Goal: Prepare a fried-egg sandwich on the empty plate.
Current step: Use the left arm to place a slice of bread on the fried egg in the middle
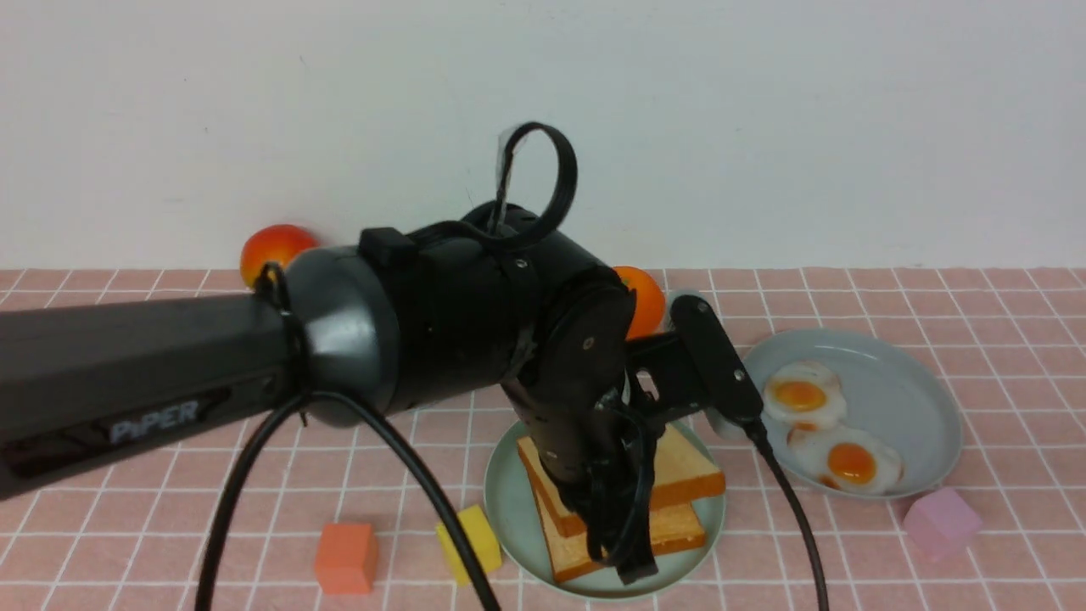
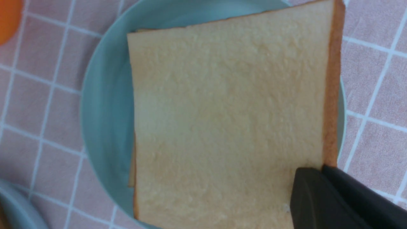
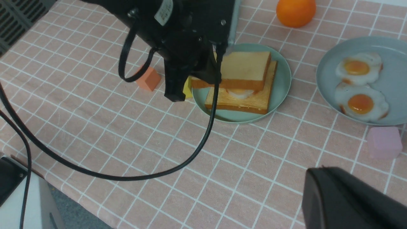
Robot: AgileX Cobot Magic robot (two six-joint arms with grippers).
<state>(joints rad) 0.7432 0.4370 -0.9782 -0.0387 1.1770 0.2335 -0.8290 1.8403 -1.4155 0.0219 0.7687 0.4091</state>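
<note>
**Fried-egg sandwich stacked on the mint-green plate, closed left gripper at its top slice**

The fried-egg sandwich is seen on the mint-green plate, near the middle of the table. A lower toast slice lies flat, a white egg peeks out above it, and a top toast slice is set askew and tilted over the egg. The left gripper is poised at a corner of the top slice beside the crust, its fingers pressed together and nothing held. Whether they touch the bread cannot be told. The right gripper is parked well apart, its fingers closed and empty.

The task is judged nearly done. The tilted top slice could be dragged off the egg if the closed fingers catch its crust while lifting away. It could also be snagged by the black cable hanging beside the plate.
</note>
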